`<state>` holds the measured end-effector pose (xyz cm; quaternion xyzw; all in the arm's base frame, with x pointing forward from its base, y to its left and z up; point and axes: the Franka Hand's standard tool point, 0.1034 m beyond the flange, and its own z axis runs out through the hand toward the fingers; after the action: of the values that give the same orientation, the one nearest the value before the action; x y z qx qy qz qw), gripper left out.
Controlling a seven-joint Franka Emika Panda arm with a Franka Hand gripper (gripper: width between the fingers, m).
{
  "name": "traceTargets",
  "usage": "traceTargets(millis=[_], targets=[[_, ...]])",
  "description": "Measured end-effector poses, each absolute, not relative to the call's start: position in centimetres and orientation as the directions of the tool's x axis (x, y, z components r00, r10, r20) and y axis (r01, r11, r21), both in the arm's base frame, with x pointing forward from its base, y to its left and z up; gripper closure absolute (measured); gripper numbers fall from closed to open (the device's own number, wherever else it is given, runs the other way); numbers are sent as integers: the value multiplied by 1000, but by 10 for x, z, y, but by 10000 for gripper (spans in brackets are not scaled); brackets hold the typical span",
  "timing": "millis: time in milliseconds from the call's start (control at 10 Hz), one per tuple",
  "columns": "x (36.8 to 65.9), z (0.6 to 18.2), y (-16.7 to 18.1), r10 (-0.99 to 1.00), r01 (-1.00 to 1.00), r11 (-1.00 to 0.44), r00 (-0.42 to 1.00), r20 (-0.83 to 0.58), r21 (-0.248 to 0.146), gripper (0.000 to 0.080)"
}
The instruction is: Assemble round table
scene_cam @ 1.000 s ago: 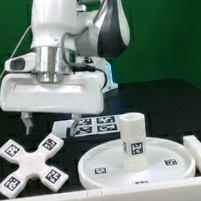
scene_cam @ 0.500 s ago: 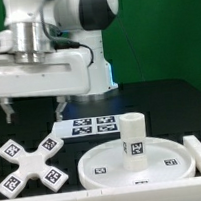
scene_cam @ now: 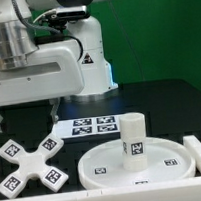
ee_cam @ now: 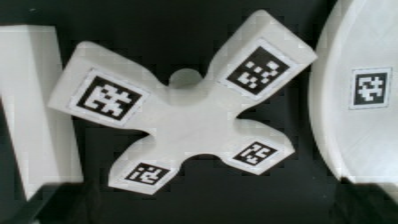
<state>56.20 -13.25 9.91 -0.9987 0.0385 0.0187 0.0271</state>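
hovering above the cross-shaped foot [scene_cam: 29,162], which sits tilted on the table [scene_cam: 179,100], the gripper [scene_cam: 25,116] has its jaws apart and holds nothing. the leg [scene_cam: 132,135] stands upright on the round disc [scene_cam: 166,164], to the exterior view's right of the foot.

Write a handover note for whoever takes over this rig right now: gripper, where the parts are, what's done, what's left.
Gripper: open, empty, hovering above the cross-shaped foot.
Parts: the foot sits tilted, to the exterior view's left of the round disc. The leg stands upright at the disc's middle.
Done: leg set on the disc; whether it is fastened cannot be told.
Left: grasp the foot and fit it onto the leg's top.
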Motion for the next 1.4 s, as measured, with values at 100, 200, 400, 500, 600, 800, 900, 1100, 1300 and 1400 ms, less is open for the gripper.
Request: traceTargets(millis=[100,200,400,500,600,800,900,1100,1300,1400], targets=[[562,99,-132,-76,-78,-996,996,-40,-53,150],[561,97,-131,-72,-74,-996,996,-46,-50,150],[570,91,-134,-78,-87,-995,987,-141,-54,150],[581,88,-135,-85,-94,-994,984,-155,-49,150],[584,82,-133,-96,-102,-994,985,-140,-37,150],[585,80,-131,-117,-122,-992,985,-126,-28,150],[585,80,-131,-118,-122,-992,985,-126,-27,150],[587,73,-139,-2,-8,-999,990,-142,-42,150],[593,66,-140,75,70,-997,988,-135,-44,150],[592,66,-141,70,65,-997,988,-135,-43,150]])
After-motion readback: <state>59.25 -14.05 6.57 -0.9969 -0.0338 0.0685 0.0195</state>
